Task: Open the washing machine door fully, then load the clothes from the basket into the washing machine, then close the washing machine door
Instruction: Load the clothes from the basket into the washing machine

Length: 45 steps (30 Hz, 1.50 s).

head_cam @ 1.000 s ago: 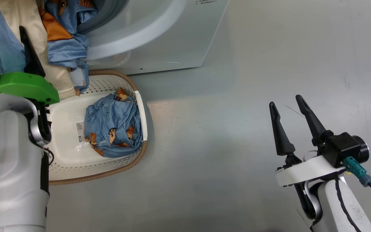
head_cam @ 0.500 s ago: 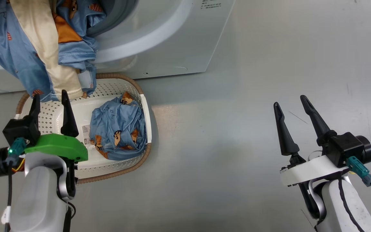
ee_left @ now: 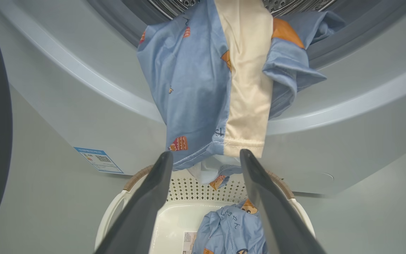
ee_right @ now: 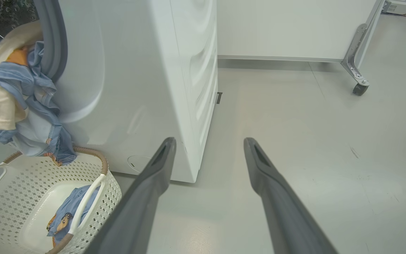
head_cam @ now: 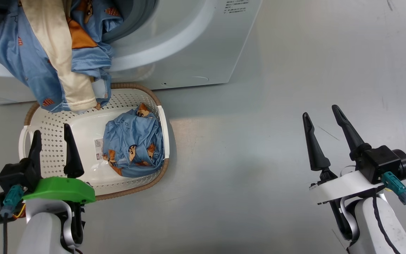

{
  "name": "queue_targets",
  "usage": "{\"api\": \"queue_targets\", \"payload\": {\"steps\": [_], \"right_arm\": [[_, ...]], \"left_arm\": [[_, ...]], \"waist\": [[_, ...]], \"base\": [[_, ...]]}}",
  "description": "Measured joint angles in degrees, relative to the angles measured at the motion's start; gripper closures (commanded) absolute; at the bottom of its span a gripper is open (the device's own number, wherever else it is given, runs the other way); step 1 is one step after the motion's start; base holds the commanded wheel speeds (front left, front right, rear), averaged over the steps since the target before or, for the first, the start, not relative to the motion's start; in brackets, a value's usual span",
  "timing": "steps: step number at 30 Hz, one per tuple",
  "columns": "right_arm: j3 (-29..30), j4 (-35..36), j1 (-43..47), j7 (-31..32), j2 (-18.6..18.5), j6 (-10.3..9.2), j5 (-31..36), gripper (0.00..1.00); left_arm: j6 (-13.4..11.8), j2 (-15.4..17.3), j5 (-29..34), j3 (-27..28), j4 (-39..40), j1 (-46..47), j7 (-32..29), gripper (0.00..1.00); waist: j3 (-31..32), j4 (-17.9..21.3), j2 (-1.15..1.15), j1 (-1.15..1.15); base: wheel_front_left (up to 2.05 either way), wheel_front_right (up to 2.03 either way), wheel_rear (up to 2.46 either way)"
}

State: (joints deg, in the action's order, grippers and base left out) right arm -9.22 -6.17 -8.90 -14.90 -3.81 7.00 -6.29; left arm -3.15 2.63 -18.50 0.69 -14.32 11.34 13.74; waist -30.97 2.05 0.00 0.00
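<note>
While both claws stand with fingers apart and hold nothing, you have a bundle of the clothes [head_cam: 58, 60] only half loaded. It spills from the mouth of the washing machine [head_cam: 196, 53] at the upper left of the head view, and its lower hem dangles just above the basket [head_cam: 132, 86]. One more blue garment [head_cam: 134, 146] lies crumpled in the basket's right half. Your left claw [head_cam: 51, 129] hovers at the lower left over the basket. Your right claw [head_cam: 320, 110] waits at the lower right, well apart from everything, above the floor [head_cam: 259, 158]. Watch the hanging bundle: most of its weight looks to be outside the drum [ee_left: 169, 5], so it could slide back out. Any cloth left across the grey gasket [head_cam: 137, 19] would likely get pinched when you close the door.
</note>
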Motion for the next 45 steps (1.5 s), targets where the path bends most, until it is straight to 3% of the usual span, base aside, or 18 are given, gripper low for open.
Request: {"api": "queue_targets", "payload": {"steps": [15, 26, 45], "right_arm": [[-1.5, 0.0, 0.0, 0.0, 0.1, 0.00, 0.4, 0.00], [-2.1, 0.3, 0.0, 0.0, 0.2, 0.00, 0.4, 0.00], [-2.1, 2.0, -0.2, 0.0, 0.3, 0.01, 0.4, 0.00]], "left_arm": [[0.6, 0.0, -2.3, -1.0, 3.8, -2.1, -1.7, 0.00], [0.3, 0.5, -2.1, -0.4, 3.8, 1.5, -3.7, 0.00], [-0.7, 5.0, -2.3, 3.3, -5.7, 11.8, -7.2, 0.00]], "waist": [[-0.2, 1.3, 0.00, 0.00], [-1.6, 3.5, 0.00, 0.00], [-6.6, 7.6, 0.00, 0.00]], "base": [[0.00, 0.00, 0.00], [0.00, 0.00, 0.00], [0.00, 0.00, 0.00]]}}
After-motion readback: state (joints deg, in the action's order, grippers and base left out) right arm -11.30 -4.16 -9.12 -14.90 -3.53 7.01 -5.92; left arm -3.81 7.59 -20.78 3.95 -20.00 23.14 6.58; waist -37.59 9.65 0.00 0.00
